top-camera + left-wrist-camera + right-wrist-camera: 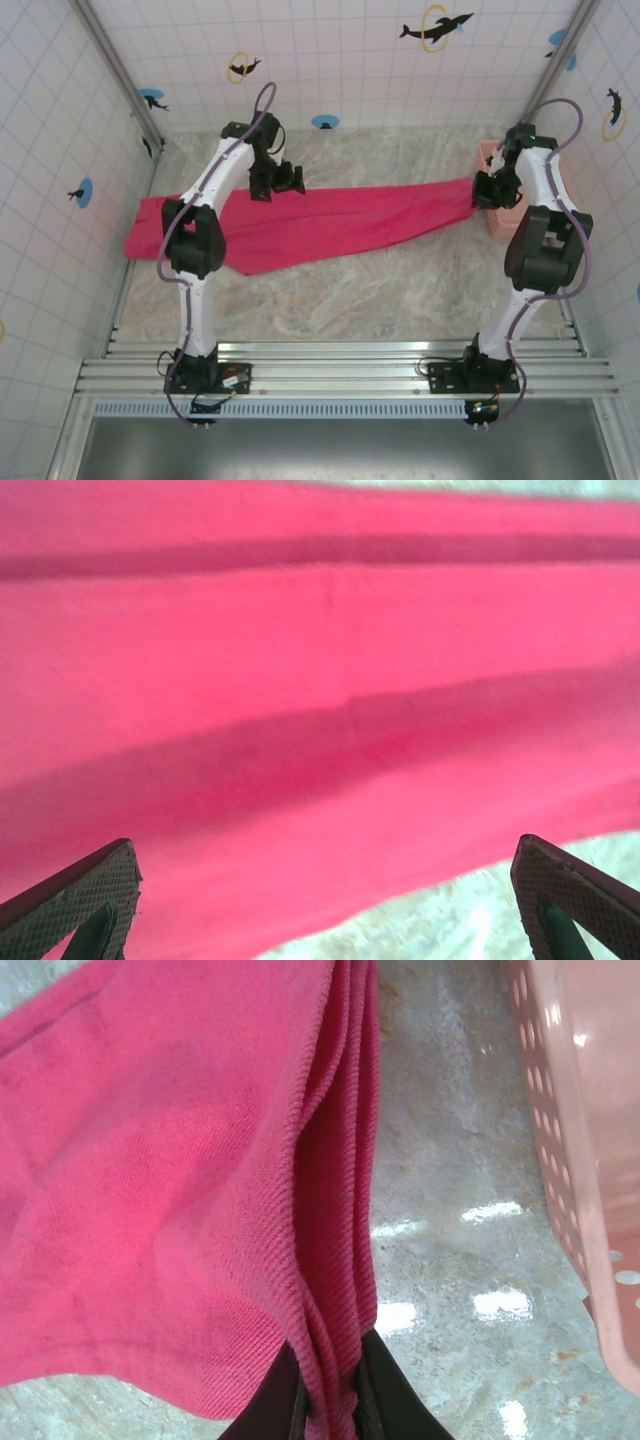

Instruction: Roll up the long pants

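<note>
Pants (pixel 330 220) lie as a long band across the table (pixel 380 300), left wall to right side, splitting it. The near half, between band and front rail (pixel 340 365), is bare, wide room for either arm. The far strip up to the back wall (pixel 340 60) is bare too, but narrower. Basket (pixel 503 218) sits at the right wall, just beside the right gripper (pixel 487 190) clamped on the hem; only a slim bare gap between hem and basket. Left gripper (pixel 283 183) hangs over the band, jaws wide, with nothing between them and the cloth.
</note>
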You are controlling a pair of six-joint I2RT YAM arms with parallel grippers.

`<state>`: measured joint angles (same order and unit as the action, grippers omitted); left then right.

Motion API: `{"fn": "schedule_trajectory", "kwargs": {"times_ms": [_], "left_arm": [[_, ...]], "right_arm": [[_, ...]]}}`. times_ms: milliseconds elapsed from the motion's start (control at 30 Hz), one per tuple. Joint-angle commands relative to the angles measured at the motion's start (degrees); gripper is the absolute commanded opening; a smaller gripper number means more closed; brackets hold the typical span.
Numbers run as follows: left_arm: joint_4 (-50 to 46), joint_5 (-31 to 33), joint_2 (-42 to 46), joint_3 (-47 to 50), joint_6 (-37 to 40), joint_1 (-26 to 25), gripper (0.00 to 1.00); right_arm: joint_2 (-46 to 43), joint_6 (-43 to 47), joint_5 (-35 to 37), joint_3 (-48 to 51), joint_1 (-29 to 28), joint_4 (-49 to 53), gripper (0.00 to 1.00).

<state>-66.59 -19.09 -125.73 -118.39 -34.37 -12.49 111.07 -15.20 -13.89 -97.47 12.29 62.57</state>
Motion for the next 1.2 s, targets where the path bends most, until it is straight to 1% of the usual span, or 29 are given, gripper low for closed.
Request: {"fn": "schedule_trajectory", "kwargs": {"times_ms": [0, 67, 100, 133, 167, 300, 367, 533, 633, 700, 867, 967, 1067, 1167], "left_arm": [[3.8, -6.0, -5.0, 3.7, -4.1, -1.8, 0.98], [4.2, -7.2, -7.9, 0.2, -5.1, -2.6, 0.97], [3.8, -7.1, -8.6, -1.8, -5.3, -2.9, 0.97], [3.3, -6.7, -11.8, -3.7, -5.7, -3.1, 0.97], [3.5, -6.7, -12.9, -4.9, -6.2, -3.2, 0.98], [4.3, -6.4, -16.3, -7.2, -8.2, -3.2, 0.97], [5.2, -7.5, -18.1, -7.6, -9.7, -3.2, 0.97], [9.0, -8.4, -19.8, -8.4, -14.1, -4.2, 0.98], [9.5, -7.2, -21.8, -11.1, -16.3, -5.3, 0.98], [9.7, -7.5, -23.9, -13.3, -18.5, -5.9, 0.97], [10.6, -5.8, -29.1, -21.0, -25.1, -8.1, 0.97], [12.4, -5.4, -32.3, -26.4, -30.6, -9.3, 0.97], [18.1, -5.9, -33.6, -27.0, -36.6, -10.0, 0.97], [21.7, -6.1, -34.6, -28.7, -39.6, -10.4, 0.97]], "right_arm": [[1.2, -0.8, -0.7, -4.0, -0.6, 0.2, 0.0], [1.7, -1.0, -1.0, -5.0, -0.9, 0.2, 0.0], [1.8, -1.0, -1.2, -5.3, -1.1, 0.2, 0.0], [1.9, -1.1, -1.3, -5.7, -1.2, 0.3, 0.0], [1.9, -1.2, -1.4, -6.1, -1.5, 0.4, 0.0], [1.5, -1.2, -2.0, -6.9, -1.9, 0.9, 0.0], [0.6, -1.0, -2.1, -6.9, -1.9, 1.1, 0.0], [-2.7, -1.3, -3.8, -8.1, -1.2, 1.4, 0.0], [-4.5, -2.0, -7.5, -12.1, -0.9, 1.4, 0.0], [-4.8, -2.1, -10.7, -15.9, -0.9, 1.4, 0.0], [-5.5, -3.7, -18.6, -23.6, -1.0, 0.5, 0.0], [-5.3, -5.2, -23.7, -25.9, -1.7, -0.9, 0.0], [-5.4, -5.7, -27.2, -26.6, -3.6, -1.7, 0.0], [-5.7, -6.1, -29.6, -26.1, -6.8, -2.8, 0.0]]}}
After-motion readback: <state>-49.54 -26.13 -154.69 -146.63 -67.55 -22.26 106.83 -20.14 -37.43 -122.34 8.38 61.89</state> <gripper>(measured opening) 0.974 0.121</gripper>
